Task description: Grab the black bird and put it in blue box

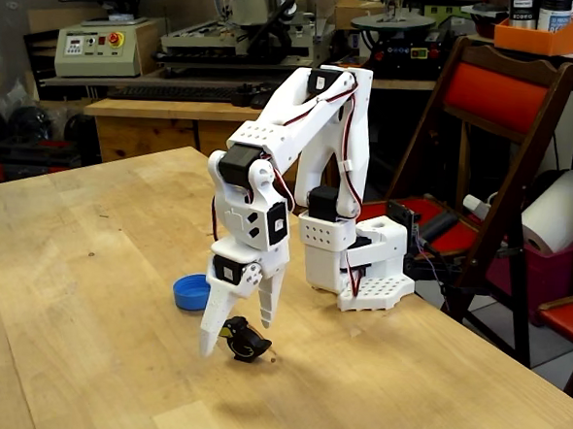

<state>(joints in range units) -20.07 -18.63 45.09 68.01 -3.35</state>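
The black bird (245, 342), glossy with a yellow beak, stands on the wooden table (87, 290) near its front. My white gripper (236, 336) points down right over it, open, with one finger tip left of the bird and the other behind it. The fingers straddle the bird without closing on it. The blue box (191, 291), a shallow round blue dish, lies on the table just left of and behind the gripper.
The arm's white base (361, 268) is clamped at the table's right edge. A red folding chair (494, 169) stands beyond that edge. Workshop benches and machines fill the background.
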